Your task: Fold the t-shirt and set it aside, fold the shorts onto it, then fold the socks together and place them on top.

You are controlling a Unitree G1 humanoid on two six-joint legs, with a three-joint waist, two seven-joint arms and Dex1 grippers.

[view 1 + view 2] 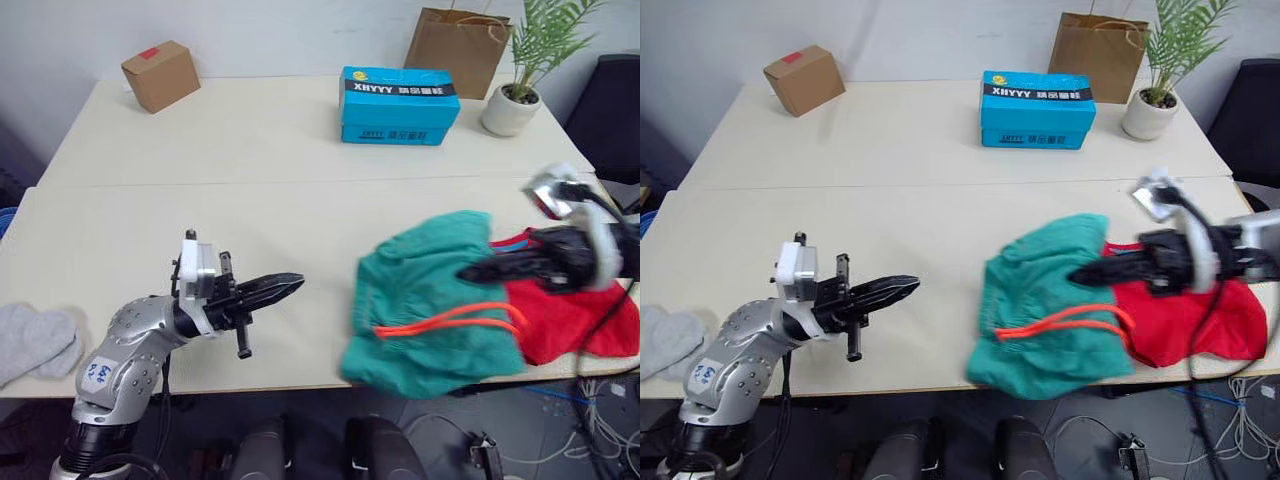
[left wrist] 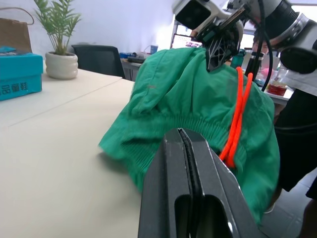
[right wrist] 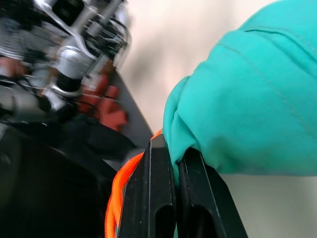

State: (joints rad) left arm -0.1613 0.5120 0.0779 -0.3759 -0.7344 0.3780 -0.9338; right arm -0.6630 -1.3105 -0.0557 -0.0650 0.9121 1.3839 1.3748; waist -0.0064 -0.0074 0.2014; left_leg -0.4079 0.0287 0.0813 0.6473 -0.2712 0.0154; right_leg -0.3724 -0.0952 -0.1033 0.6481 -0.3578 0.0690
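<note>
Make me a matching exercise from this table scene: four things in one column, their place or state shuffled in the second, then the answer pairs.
Things
1. shorts
2. t-shirt
3. socks
4. left gripper

Place or state
A. jaws shut, empty, over the bare table
B. at the table's near left edge, untouched
C. pinched by the right gripper, bunched, drawstring showing
D. at the near right corner, partly under the green cloth

Pairs: 1-C, 2-D, 3-B, 4-A
</note>
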